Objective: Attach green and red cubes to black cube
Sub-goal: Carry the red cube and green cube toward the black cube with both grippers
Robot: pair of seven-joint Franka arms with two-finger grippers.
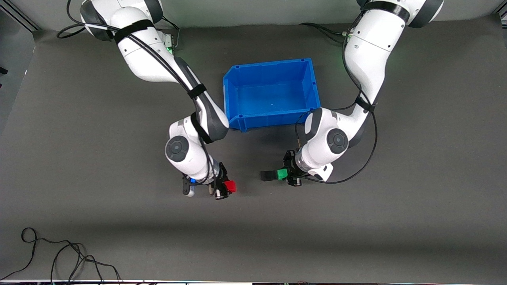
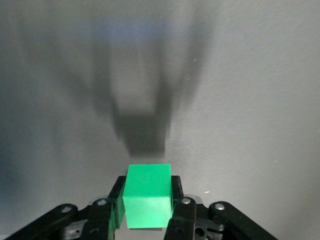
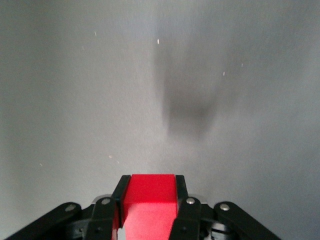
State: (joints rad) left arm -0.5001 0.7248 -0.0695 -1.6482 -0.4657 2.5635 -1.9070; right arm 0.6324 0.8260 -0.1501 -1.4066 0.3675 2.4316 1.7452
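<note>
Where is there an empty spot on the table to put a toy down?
Bare mat lies nearer the front camera than both grippers, down to the loose cable, and toward each end of the table. It is crowded between the right gripper with the red cube and the left gripper with the green cube, by the blue bin.

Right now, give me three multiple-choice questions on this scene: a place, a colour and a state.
1. The blue bin is: A on the table between the two arms; B in a gripper; C at the edge nearest the front camera.
2. The left gripper holds a cube that is: A red; B green; C yellow.
3. The right gripper is: A wide open; B shut on the red cube; C shut on nothing.
Answers: A, the arms flank it; B, the green cube sits in its grip; B, it clamps the cube.
</note>
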